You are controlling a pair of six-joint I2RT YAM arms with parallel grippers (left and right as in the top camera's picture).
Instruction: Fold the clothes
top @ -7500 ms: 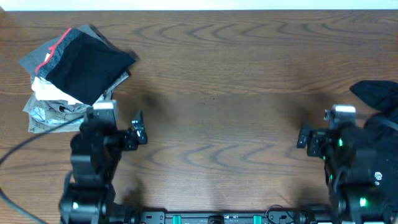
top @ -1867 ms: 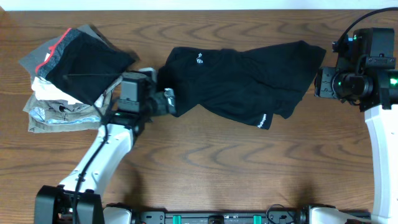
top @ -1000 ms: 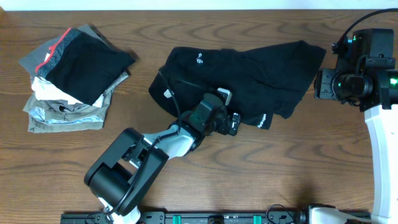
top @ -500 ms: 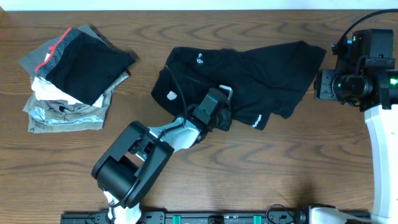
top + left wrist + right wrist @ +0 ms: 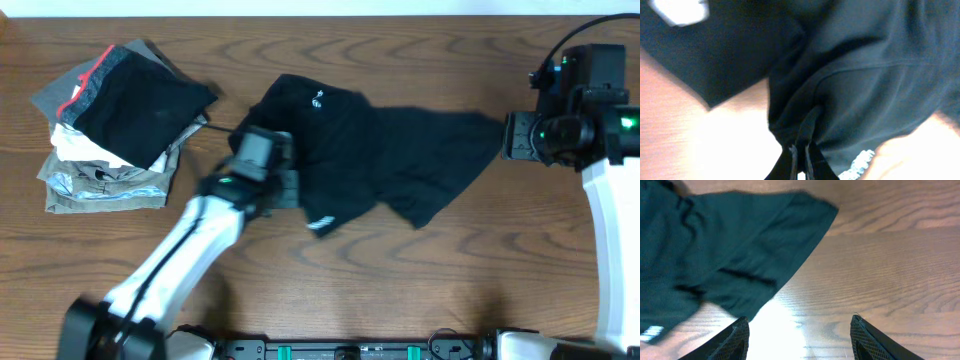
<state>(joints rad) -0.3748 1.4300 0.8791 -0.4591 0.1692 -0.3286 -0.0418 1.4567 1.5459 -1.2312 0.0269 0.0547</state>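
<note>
Black T-shirt (image 5: 380, 160) lies crumpled at centre of the counter (image 5: 420, 290). Your left fingers (image 5: 789, 165) pinch a fold at its 8 o'clock edge. Your right fingers (image 5: 738, 339) are spread and empty, with the T-shirt at their 10 o'clock.

You have no readable text here. The T-shirt (image 5: 420, 160) carries a small white logo (image 5: 316, 98) near its upper edge and a short strip of white lettering (image 5: 322, 223) at its lower edge, both too small and blurred to read. The left wrist view shows a blank white patch (image 5: 677, 10).
</note>
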